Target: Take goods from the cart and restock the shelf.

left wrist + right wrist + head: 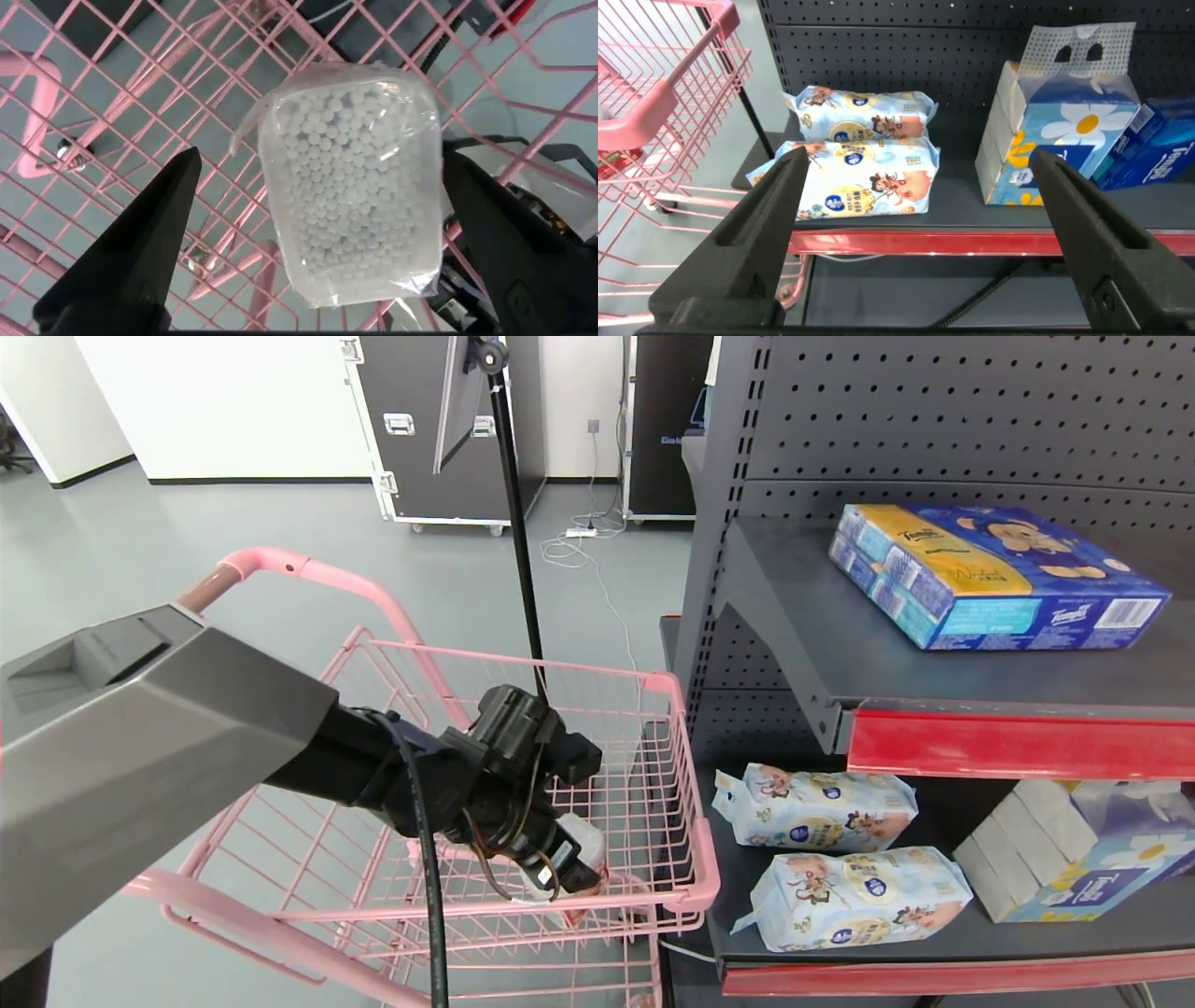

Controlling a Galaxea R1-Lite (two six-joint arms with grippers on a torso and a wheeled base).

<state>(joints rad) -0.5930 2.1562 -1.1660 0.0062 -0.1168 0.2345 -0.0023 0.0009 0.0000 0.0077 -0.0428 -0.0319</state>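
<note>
Hanging in cart: the left gripper (320,157) is sitting low inside the cart (695,859), fingers spread wide either side of the pack (350,196).
Pack: it is resting on the wire, clear film over small white balls, not gripped.
Right gripper (920,157): it is facing the lower shelf (971,245), fingers wide, holding nothing.
Risk: the film is looking slick, so a shallow pinch may let it slide; a fingertip may catch in the wire.
</note>
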